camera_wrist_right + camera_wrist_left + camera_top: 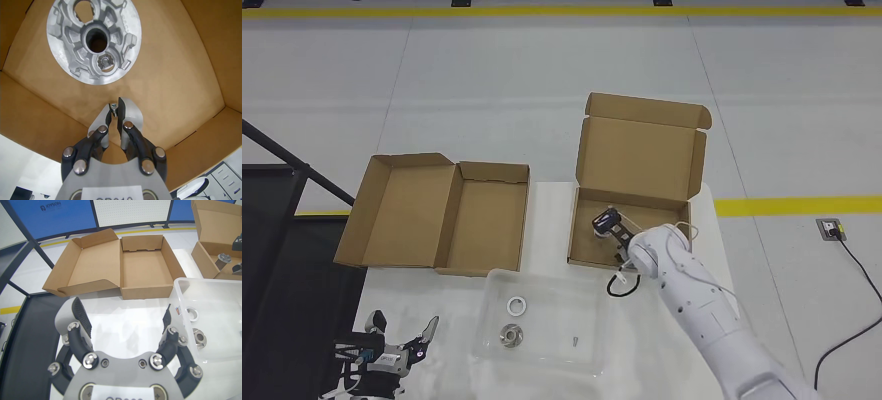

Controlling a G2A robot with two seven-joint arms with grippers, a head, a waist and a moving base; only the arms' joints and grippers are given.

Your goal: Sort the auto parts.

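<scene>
Pinching the small bolt at its very fingertips over the cardboard box floor near the cast hub, the right gripper could let it twist free and roll, while the left gripper hangs spread open.

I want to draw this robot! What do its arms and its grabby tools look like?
The right arm is smooth, round and white, with a black cable looping by its wrist. The left tool and right tool match: a grey metal plate with a white label, black curved links with shiny silver bolts, and two silver fingers with black ribbed pads.
</scene>
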